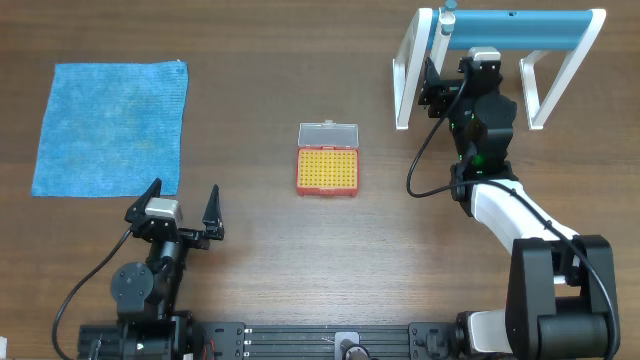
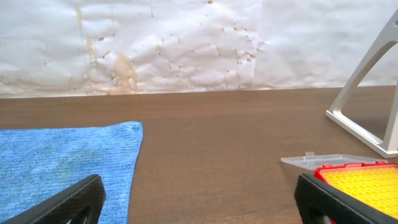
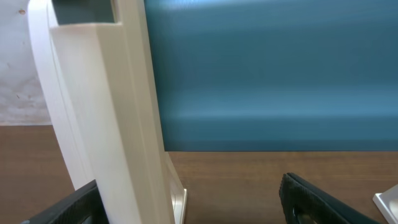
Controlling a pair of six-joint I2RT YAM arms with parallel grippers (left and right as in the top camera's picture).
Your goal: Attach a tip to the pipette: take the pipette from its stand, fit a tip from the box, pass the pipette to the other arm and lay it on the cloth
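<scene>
Fingers apart, the right gripper [image 3: 189,198] is hovering by the stand [image 1: 520,28] where the pipette [image 1: 447,22] is hanging. It should be lining up squarely on it, clear of the white leg [image 3: 106,124], before closing.

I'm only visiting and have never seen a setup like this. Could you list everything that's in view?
Table: one, brown wood, under everything.
Cloth: one, blue, flat at the table's far left.
Tip box: one, red with yellow tips, clear lid open, mid-table.
Stand: one, white legs with a blue top bar, far right.
Knob: one, grey-blue, at the stand's left end; possibly the pipette, cannot tell.
Wall: one, white and stained, behind the table.
Arms: two, black, the left arm near the cloth, the right arm partly white, reaching to the stand.
Left gripper: one, black, open, empty.
Right gripper: one, black, open, at the stand's left leg.
</scene>
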